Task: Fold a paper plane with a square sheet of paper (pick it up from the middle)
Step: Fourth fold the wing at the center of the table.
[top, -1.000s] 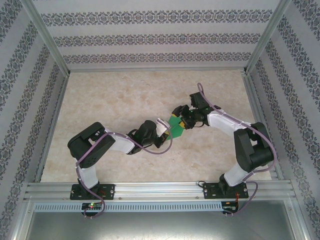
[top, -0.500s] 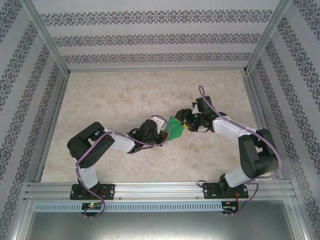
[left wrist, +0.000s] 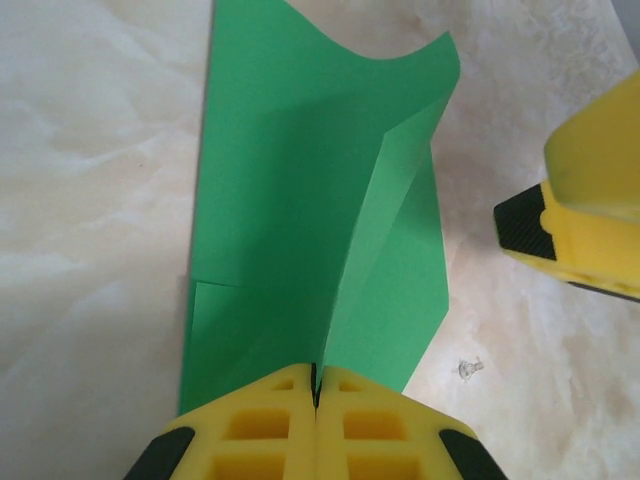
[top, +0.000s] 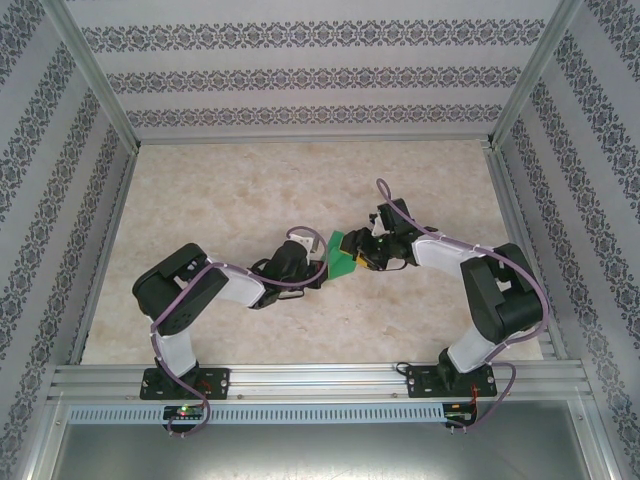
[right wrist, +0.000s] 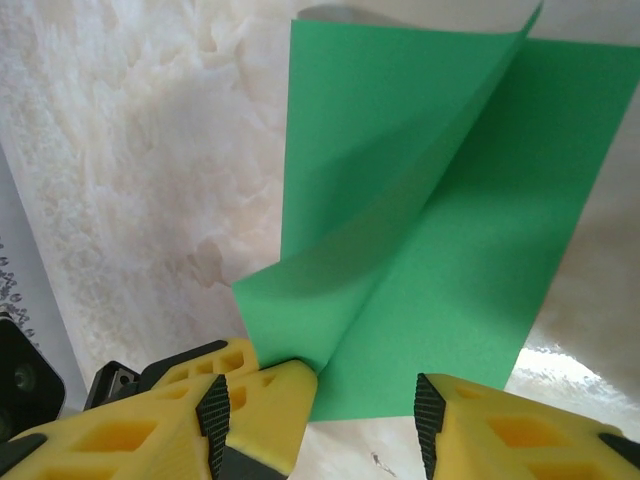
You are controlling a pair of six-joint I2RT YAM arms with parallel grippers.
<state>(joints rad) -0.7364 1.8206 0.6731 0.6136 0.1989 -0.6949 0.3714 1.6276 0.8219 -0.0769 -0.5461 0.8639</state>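
At the middle of the table (top: 220, 200), between the 2 arms, the square sheet of paper (top: 343, 256) sits partly folded and seems lifted a little on the side where it is held. The left gripper (left wrist: 316, 392) is fully closed on it. In the left wrist view its 2 yellow fingers meet with no gap, pinching the near end of a crease (left wrist: 355, 240). That crease runs straight away from the fingertips, so the sheet's long axis lies in line with this gripper and points away from it. 1 layer lies fairly flat to the left of the crease, and a flap (left wrist: 410, 290) slopes down to its right. The right gripper (right wrist: 365, 408) meets the sheet from the opposite side, jaws about half apart and holding nothing. In the right wrist view the gap between them faces the sheet's near edge. A curled corner is at the left gripper's fingertips, beside the finger on the left of that view, while the other finger overlaps the sheet's near edge there. Both grippers are at the sheet, the left as holder and the right free. I judge that the next move turns on the right jaws sliding over that near edge before they close. No brand, label or writing can be read on the paper, the grippers or the table.
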